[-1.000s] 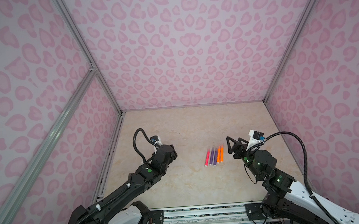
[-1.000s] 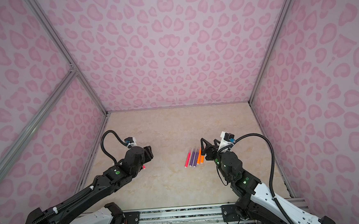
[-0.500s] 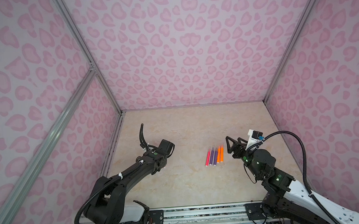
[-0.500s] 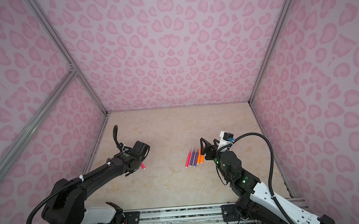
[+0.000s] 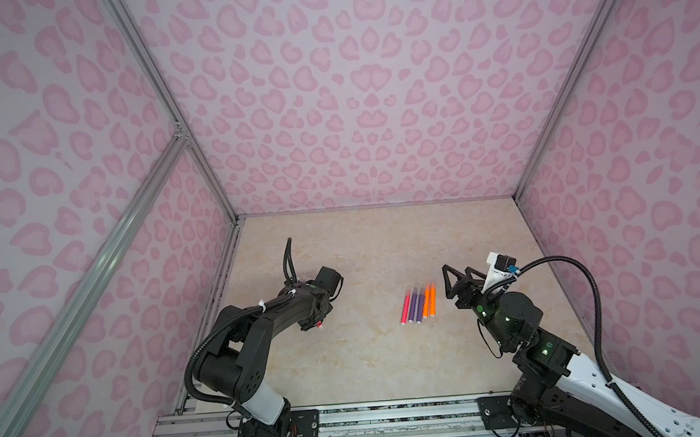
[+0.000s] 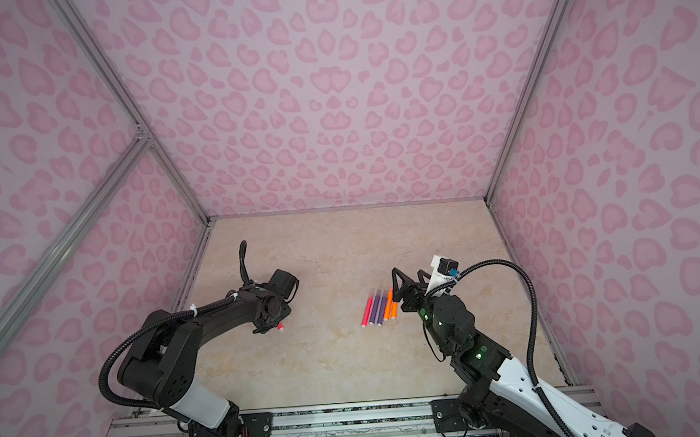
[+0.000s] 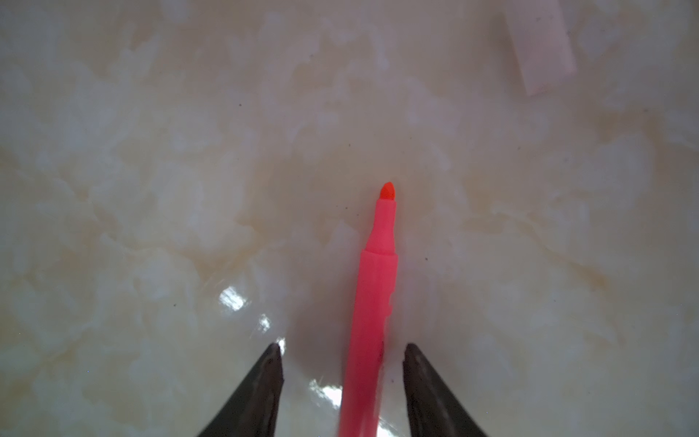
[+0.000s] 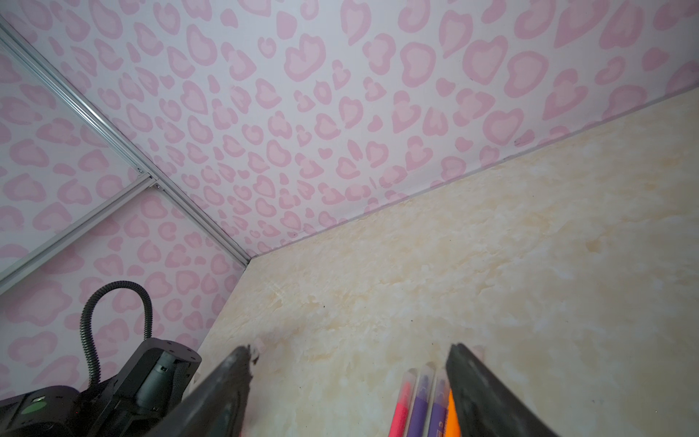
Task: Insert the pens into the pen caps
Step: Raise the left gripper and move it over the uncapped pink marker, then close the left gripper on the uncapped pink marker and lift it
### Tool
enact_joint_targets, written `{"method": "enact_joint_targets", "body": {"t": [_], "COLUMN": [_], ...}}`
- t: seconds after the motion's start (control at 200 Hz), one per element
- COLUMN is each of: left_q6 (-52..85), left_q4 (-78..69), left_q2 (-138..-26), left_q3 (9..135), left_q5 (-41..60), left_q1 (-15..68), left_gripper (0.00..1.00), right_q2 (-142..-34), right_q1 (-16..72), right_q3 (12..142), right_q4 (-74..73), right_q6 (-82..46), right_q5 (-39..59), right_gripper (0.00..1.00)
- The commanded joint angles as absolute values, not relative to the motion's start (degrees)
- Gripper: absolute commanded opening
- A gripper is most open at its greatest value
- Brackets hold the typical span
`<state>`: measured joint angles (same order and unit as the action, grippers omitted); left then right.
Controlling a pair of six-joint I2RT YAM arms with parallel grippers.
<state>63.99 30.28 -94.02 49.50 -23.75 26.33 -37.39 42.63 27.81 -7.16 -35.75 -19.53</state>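
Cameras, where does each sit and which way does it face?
Top views: high in front, looking down on the table; left arm and right arm show.
Left wrist: just above the table, looking at a pink pen between the left gripper tips.
Right wrist: raised, facing the far left corner; right gripper tips, left arm show.
Shared: pen row from above, pen row at right wrist.

Walls (image 5: 353, 102) pink heart-spot print; table (image 5: 362, 248) beige marbled; pen (image 7: 372, 302) pink-red; cap (image 7: 541, 45) seemingly pale pink; fingers (image 7: 261, 393) black.
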Motion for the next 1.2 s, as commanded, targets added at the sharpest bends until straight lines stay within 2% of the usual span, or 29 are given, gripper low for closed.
{"method": "enact_joint_targets", "body": {"t": [0.0,0.23,0.41,0.5,0.6,0.79,0.985,1.005,1.195], "left_q6": [63.5,63.2,62.9,62.9,62.8,62.6,62.5,62.4,62.2], "left_q4": [30.9,30.6,30.5,30.5,29.9,29.1,29.1,29.1,28.5], "left_q2": [-95.9,-96.5,-96.4,-96.4,-96.0,-96.0,-96.5,-96.5,-96.6], "left_q3": [50.6,50.8,50.7,50.6,49.9,49.3,49.5,49.4,49.2], "left_q5": [-22.4,-22.0,-21.2,-20.6,-19.0,-16.7,-16.4,-16.3,-15.3], "left_q1": [26.1,25.9,25.8,25.9,25.9,25.9,25.8,25.9,25.9], "left_gripper": [0.53,0.50,0.40,0.40,0.46,0.43,0.37,0.33,0.18], "right_q2": [-37.3,-37.3,-36.8,-36.7,-36.7,-36.7,-36.7,-36.6,-36.4], "right_q1": [42.6,42.6,42.6,42.6,42.6,42.6,42.6,42.6,42.6], "right_q3": [27.6,27.4,27.3,27.3,27.4,27.4,27.3,27.4,27.3], "right_q4": [-7.1,-7.1,-7.1,-7.1,-7.1,-7.1,-6.9,-6.9,-6.9], "right_q6": [-35.4,-35.5,-35.5,-35.4,-35.4,-35.4,-35.5,-35.5,-35.5], "right_q5": [-19.9,-19.6,-19.7,-19.7,-19.6,-19.7,-19.7,-19.6,-19.7], "right_gripper": [0.82,0.82,0.82,0.82,0.82,0.82,0.82,0.82,0.82]}}
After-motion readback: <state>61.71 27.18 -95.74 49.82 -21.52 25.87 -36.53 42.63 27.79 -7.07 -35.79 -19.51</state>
